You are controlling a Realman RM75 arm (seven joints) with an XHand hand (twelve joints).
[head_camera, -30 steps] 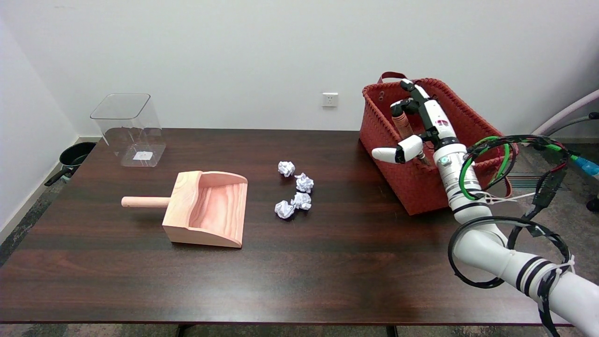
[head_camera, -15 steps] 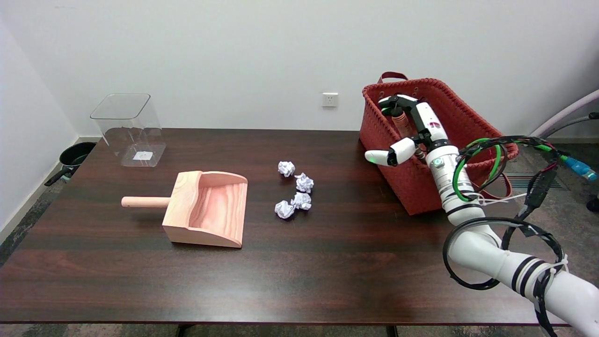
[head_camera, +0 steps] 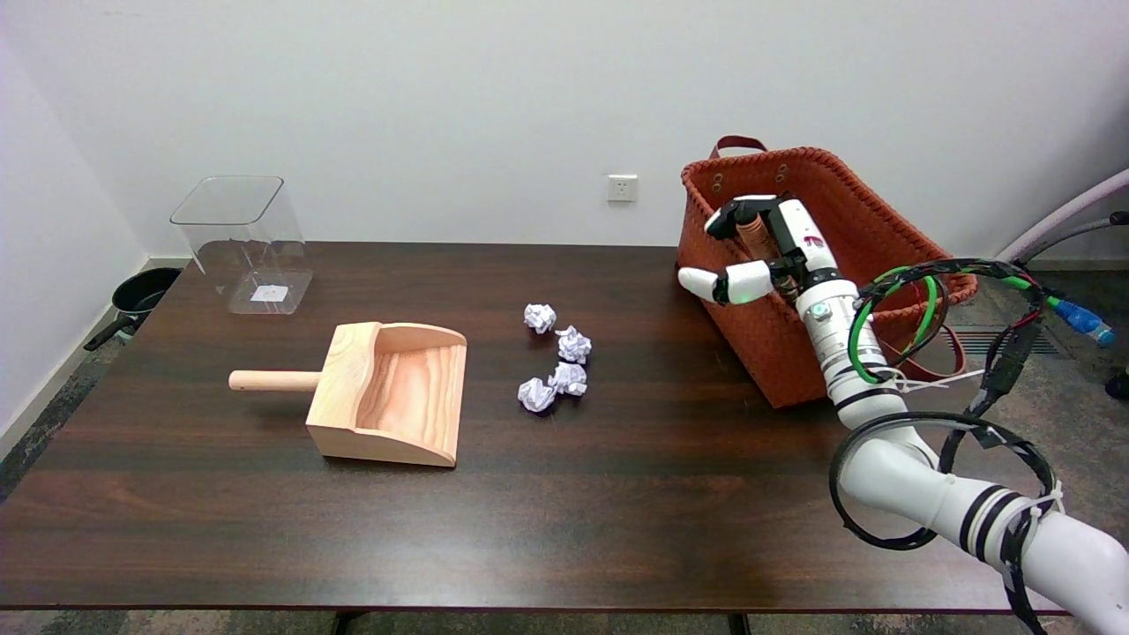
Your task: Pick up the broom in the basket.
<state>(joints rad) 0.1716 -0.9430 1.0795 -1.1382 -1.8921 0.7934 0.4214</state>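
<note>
Right hand [head_camera: 776, 242] raised on outstretched arm, fingers curled over, thumb out leftward

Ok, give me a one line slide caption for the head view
Right hand curls its fingers around the broom handle inside the red basket.

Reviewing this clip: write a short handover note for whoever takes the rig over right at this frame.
Right hand: inside the red woven basket, fingers curling around the top of the broom handle; it isn't gripped yet, and the contact is partly hidden.
Broom: in the basket, handle leaning up toward the left; the head is hidden.
Done: reach.
Left: finish the grasp and lift the broom clear of the basket rim.
Nearby on the table: wooden dustpan, crumpled paper balls, clear bin.
</note>
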